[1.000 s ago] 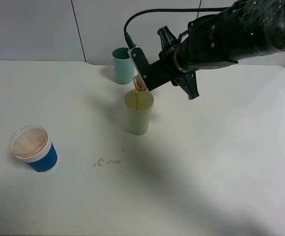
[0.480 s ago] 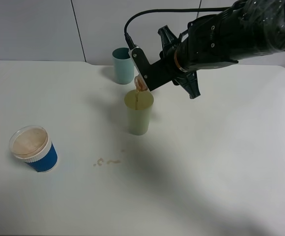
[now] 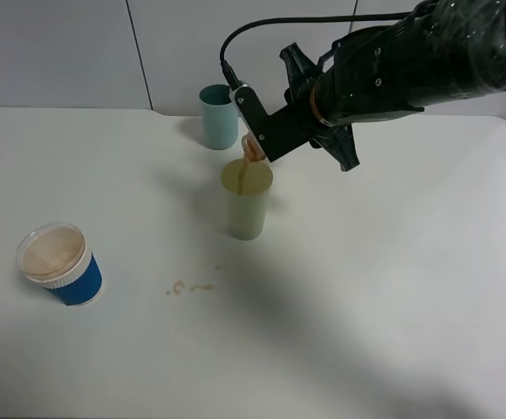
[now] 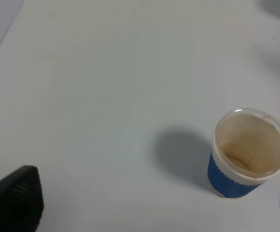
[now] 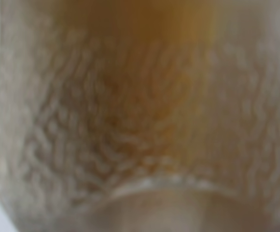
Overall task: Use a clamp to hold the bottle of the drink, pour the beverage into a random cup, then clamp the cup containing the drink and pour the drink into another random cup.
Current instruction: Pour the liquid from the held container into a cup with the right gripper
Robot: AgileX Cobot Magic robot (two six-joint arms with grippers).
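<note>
My right end effector [image 3: 255, 122] is clamping the small translucent plastic bottle [image 3: 250, 148], pouring amber-brown liquid [image 3: 244, 177] into the pale yellow-green plastic tumbler [image 3: 247, 214] just below. My left end effector [image 4: 149, 208] is hanging wide open, holding nothing.

**Bottle wall at close range**

The bottle of the drink [image 5: 130, 154] fills nearly the whole frame, out of focus; its translucent wall shows a fine wrinkled texture; the beverage [image 5: 145, 29], amber-brown, glows through it; a curved pale ridge [image 5: 145, 186] crosses the wall.
</note>
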